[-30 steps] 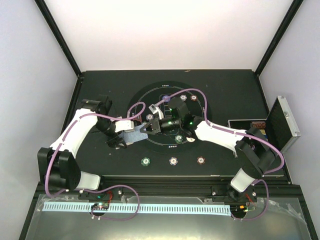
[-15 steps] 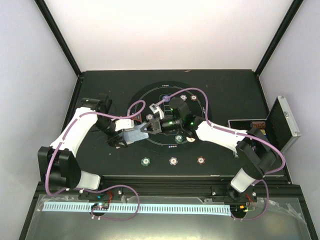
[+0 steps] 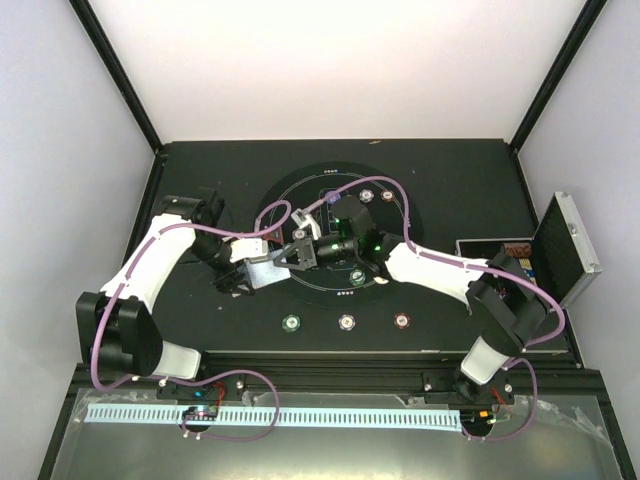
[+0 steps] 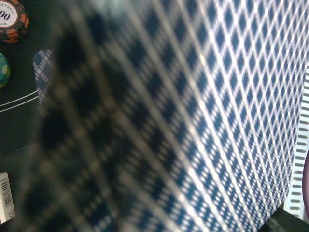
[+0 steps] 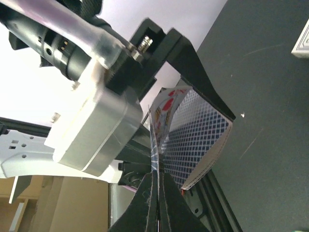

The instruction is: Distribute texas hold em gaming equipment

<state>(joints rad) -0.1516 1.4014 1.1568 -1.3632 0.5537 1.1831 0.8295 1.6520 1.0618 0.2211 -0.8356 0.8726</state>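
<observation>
My left gripper (image 3: 254, 273) holds a deck of blue-backed playing cards (image 3: 264, 267) above the left of the black mat. The deck's back (image 4: 217, 111) fills the left wrist view and hides that gripper's fingers. My right gripper (image 3: 289, 258) meets the deck from the right. In the right wrist view its fingertips (image 5: 158, 178) are shut on the edge of one playing card (image 5: 155, 145), peeled away from the deck (image 5: 200, 137). Three striped chips (image 3: 346, 322) lie in a row near the front. More chips (image 3: 367, 196) and a purple disc (image 3: 331, 197) lie at the back of the ring.
A silver-edged black case (image 3: 560, 250) stands open at the right edge of the table. A green chip (image 3: 357, 277) lies under the right arm. In the left wrist view a red chip (image 4: 9, 19) and a white box corner (image 4: 5, 198) show at the left.
My right gripper has shifted slightly left, closer to the deck, still pinching the card. The left arm has stayed in place.
</observation>
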